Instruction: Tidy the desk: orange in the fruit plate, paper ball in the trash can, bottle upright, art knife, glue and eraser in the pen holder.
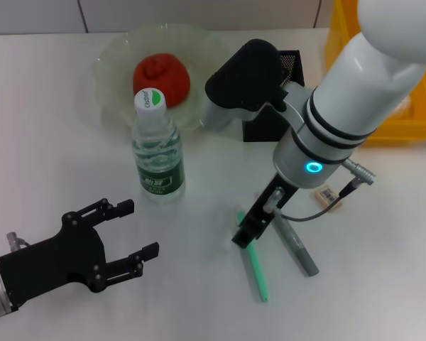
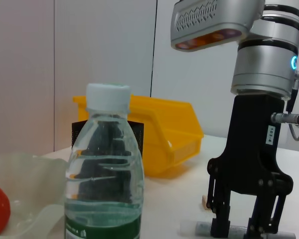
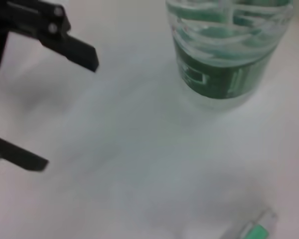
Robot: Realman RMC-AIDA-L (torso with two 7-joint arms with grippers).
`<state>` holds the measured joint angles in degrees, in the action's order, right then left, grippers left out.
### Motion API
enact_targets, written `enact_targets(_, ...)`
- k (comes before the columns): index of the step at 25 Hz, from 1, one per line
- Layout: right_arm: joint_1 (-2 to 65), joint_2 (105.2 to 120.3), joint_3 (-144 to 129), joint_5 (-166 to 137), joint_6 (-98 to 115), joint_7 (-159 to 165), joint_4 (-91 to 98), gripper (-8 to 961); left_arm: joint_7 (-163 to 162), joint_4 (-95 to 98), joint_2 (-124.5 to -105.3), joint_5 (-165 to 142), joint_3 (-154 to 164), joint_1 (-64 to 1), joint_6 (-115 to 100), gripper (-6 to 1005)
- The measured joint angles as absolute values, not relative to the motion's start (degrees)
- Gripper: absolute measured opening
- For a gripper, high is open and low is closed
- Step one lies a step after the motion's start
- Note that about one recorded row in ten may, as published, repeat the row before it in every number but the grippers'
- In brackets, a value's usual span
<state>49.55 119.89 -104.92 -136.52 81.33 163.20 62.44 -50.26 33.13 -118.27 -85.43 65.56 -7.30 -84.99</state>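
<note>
**Desk:** Where do you have the two hands?

**Me:** I've got the right hand (image 1: 250,229) down at the surface (image 1: 50,106), in front of the bottle and to its right. Its tips are at the upper end of a green pen-like tool (image 1: 255,268), with a grey one (image 1: 296,246) lying just beside it. That hand is mostly open; I can't tell whether it's closing. My left hand (image 1: 136,229) is low at the near left, fingers spread wide, holding nothing, a little short of the bottle.

**Desk:** And the bottle?

**Me:** The bottle (image 1: 156,147) stands upright, white cap on, green label near its base, just in front of the fruit plate (image 1: 117,60). The orange (image 1: 161,76) sits inside that plate.

**Desk:** Pen holder and trash can?

**Me:** The pen holder (image 1: 290,65) is to the right of the plate, mostly hidden behind my right arm. The yellow trash can (image 1: 412,121) is at the far right edge; from the left wrist I see it behind the bottle too.

**Desk:** The eraser?

**Me:** The eraser (image 1: 328,195) lies flat on the surface, barcode up, just right of my right wrist and in front of the holder.
</note>
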Motion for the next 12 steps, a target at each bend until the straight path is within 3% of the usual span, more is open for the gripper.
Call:
enact_targets(5,50.91,119.88,-105.92,-135.52,79.90,163.56,59.84,509,-50.02,32.69,-118.20,-85.43,65.50,-7.41,-84.94,779)
enact_targets(12,51.80,119.89,-107.18,-134.90,78.95,163.83,57.83,505,-49.80,32.68,-118.21,-85.43,64.98,-7.27,-84.90,777)
